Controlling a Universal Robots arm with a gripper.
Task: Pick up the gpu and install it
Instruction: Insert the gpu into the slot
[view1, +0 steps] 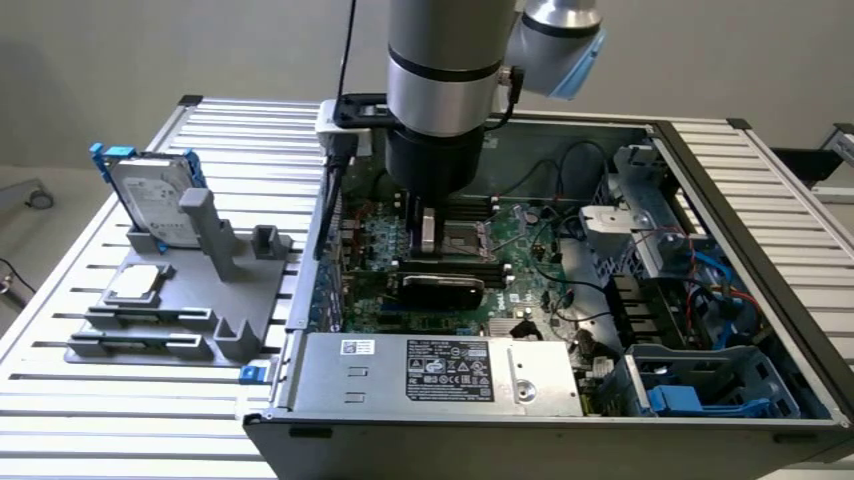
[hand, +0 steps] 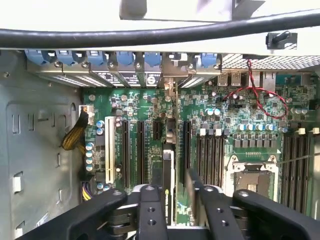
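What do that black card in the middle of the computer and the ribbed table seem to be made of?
The gpu: its cover looks like glossy black plastic, with a pale sheen along its rounded edge. The table: probably aluminium, matt silver-grey, built of ribbed slats like extruded profile.

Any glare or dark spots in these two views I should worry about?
Wrist view: the strip above the cable is blown out white, while the motherboard is evenly lit. Exterior view: the arm carries a bright sheen, the case interior under it looks dim, and the gpu cover catches a faint streak.
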